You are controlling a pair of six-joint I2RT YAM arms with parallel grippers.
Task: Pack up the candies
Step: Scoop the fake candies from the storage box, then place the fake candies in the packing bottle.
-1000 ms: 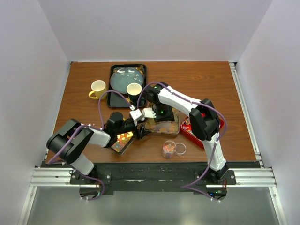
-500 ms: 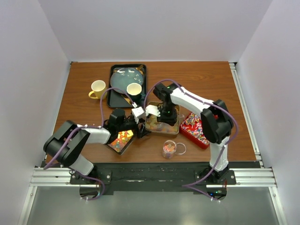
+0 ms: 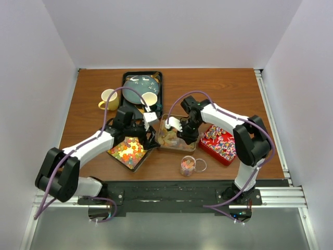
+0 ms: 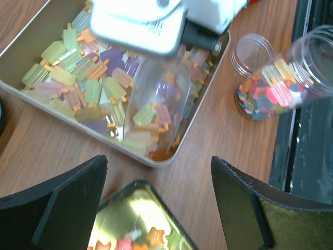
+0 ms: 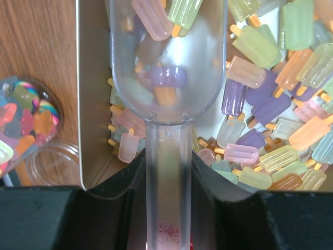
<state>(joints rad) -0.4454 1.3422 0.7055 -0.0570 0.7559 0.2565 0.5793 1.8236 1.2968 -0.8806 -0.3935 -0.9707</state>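
- The right gripper (image 5: 167,179) is clenched on the handle of a clear scoop (image 5: 169,62).
- A few pastel candies (image 5: 270,104) lie in the scoop's bowl. Many more fill the silver tray (image 5: 86,104) under it.
- The tray sits in the middle of the counter (image 3: 93,120), a bit toward the near edge.
- The jar (image 3: 187,165) stands just beside the tray, closer to the near edge. It is open and has some candies in it.
- What matters most is which way the scoop points. Its long line runs from the right gripper toward the left edge of the counter. The jar is off to the side, toward the near edge, so the scoop's mouth does not point at it.
- The next move likely needs the scoop to come up level, so nothing spills. Then it would swing toward the near edge and tip over the jar's mouth.
- The right arm is the nearer one, and it has the scoop.
- The left gripper (image 4: 158,169) is released, with nothing in it. It hangs beside the left edge of the tray, by the gold tin (image 4: 130,208) of star candies (image 4: 155,237).
- The left gripper is near the jar too, so it could hold the jar steady.
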